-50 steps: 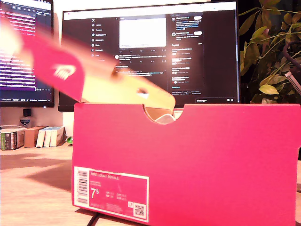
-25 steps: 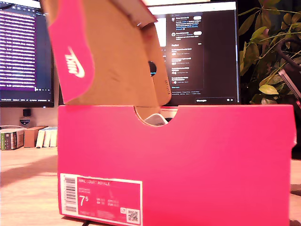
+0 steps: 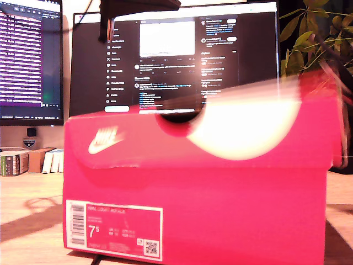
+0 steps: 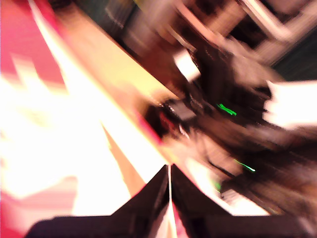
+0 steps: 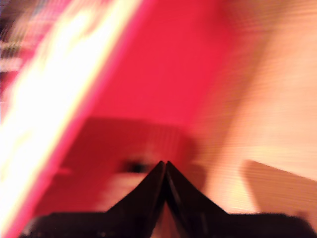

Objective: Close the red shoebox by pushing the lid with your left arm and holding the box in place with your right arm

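Observation:
The red shoebox (image 3: 220,215) fills the exterior view, its size label (image 3: 113,229) facing the camera. Its lid (image 3: 138,141) with a white swoosh is motion-blurred and lies down over the box top, still slightly raised toward the exterior view's right. A dark arm part (image 3: 138,6) hangs above the box at the top of that view. My first gripper (image 4: 169,171) has its fingertips together, with blurred red box (image 4: 20,44) beside it. My second gripper (image 5: 165,163) is also closed on nothing, just over a red box surface (image 5: 168,69).
Two lit monitors (image 3: 231,61) (image 3: 27,55) stand behind the box. A leafy plant (image 3: 314,38) is at the exterior view's right, small books (image 3: 33,160) at its left. Wooden tabletop (image 3: 27,221) shows beside the box. Dark blurred gear (image 4: 237,109) fills the first wrist view.
The lid swung from upright and open down onto the box. The box slid a little toward the exterior view's left.

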Available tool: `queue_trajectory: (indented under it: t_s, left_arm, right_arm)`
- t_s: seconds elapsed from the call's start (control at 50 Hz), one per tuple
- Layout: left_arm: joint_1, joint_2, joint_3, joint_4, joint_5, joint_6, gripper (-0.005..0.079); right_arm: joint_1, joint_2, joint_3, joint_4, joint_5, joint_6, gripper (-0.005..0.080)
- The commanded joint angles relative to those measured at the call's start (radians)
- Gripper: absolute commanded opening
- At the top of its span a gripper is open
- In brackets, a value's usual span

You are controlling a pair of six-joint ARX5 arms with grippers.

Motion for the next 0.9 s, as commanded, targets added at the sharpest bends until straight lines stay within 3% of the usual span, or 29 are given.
queue_trajectory:
  t_s: [0.0,0.3,0.52,0.72,0.88]
  left_arm:
    - [0.001,-0.008,0.002,-0.010,-0.005,0.000,-0.0019]
    - [0.031,-0.008,0.002,-0.032,-0.021,0.020,-0.0019]
    - [0.044,-0.008,0.002,-0.044,-0.024,0.034,-0.0019]
    - [0.045,-0.008,0.002,-0.054,-0.054,0.050,-0.0019]
    - [0.046,-0.008,0.002,-0.059,-0.091,0.053,-0.0019]
  right_arm:
    - [-0.012,-0.018,0.053,-0.017,-0.003,-0.027,-0.0012]
    - [0.042,-0.022,0.216,-0.097,-0.168,0.002,-0.0012]
    - [0.116,-0.013,0.224,-0.169,-0.154,-0.021,-0.0012]
    - [0.185,0.012,0.224,-0.245,-0.037,-0.104,-0.0012]
    - [0.214,0.085,0.223,-0.311,-0.016,-0.166,-0.0012]
